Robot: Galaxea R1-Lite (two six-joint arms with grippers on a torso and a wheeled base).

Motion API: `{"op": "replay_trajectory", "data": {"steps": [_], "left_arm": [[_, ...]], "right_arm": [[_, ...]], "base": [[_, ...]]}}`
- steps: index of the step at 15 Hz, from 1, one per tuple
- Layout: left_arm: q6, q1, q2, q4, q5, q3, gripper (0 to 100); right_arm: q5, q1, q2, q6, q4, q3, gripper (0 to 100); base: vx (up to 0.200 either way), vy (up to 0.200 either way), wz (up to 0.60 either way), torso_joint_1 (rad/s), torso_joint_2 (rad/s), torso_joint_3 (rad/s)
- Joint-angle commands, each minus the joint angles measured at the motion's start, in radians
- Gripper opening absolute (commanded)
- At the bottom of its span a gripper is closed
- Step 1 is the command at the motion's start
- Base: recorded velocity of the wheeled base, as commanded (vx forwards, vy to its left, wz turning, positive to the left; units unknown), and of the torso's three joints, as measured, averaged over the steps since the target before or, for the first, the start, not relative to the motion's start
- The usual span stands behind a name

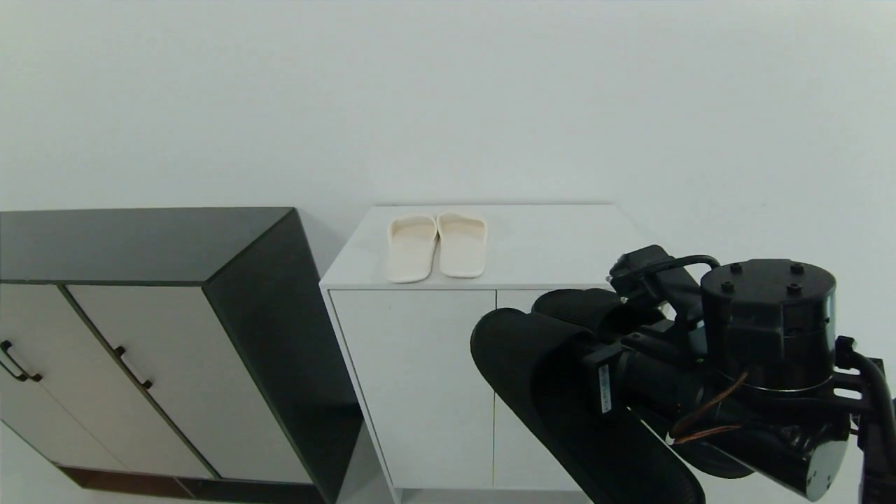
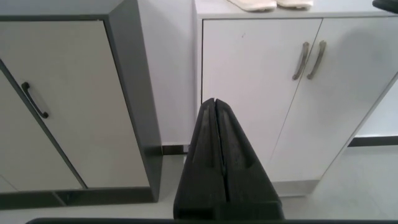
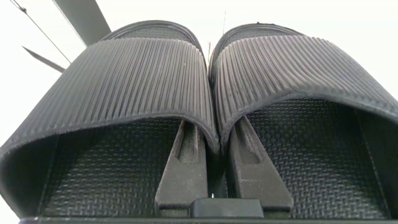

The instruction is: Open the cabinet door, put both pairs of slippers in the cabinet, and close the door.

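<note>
A pair of black ribbed slippers [image 1: 532,350] [image 3: 149,81] hangs in front of the white cabinet [image 1: 413,364], held side by side by my right gripper [image 3: 216,155]. Its fingers [image 3: 183,168] reach inside the two slippers and pinch their touching inner walls together. A cream pair of slippers [image 1: 437,246] [image 2: 267,4] lies on the white cabinet's top, left of its middle. Both doors of the white cabinet [image 2: 249,81] are closed, with two grey handles [image 2: 310,60] at the centre seam. My left gripper [image 2: 215,106] is shut on nothing, low and pointing at the gap between the two cabinets.
A dark cabinet [image 1: 266,315] [image 2: 62,93] with beige doors and black handles stands to the left of the white one, with a narrow gap between them. A plain white wall runs behind both. Pale floor [image 2: 348,180] lies before the cabinets.
</note>
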Motion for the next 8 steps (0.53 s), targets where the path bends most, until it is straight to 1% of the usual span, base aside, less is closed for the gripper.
{"op": "replay_trajectory", "data": {"steps": [1,7,8], "left_arm": [[0.0,0.0,0.0,-0.001,0.0,0.0,0],[0.002,0.0,0.0,-0.001,-0.002,0.0,0],[0.002,0.0,0.0,-0.001,-0.002,0.0,100]], "right_arm": [[0.0,0.0,0.003,0.001,-0.001,0.005,0],[0.001,0.002,0.006,0.004,-0.001,0.022,0],[0.001,0.002,0.009,0.004,-0.002,0.023,0]], "base": [[0.0,0.0,0.0,-0.198,0.49,0.276],[0.0,0.0,0.0,-0.217,0.53,0.317],[0.0,0.0,0.0,-0.193,0.52,0.32]]}}
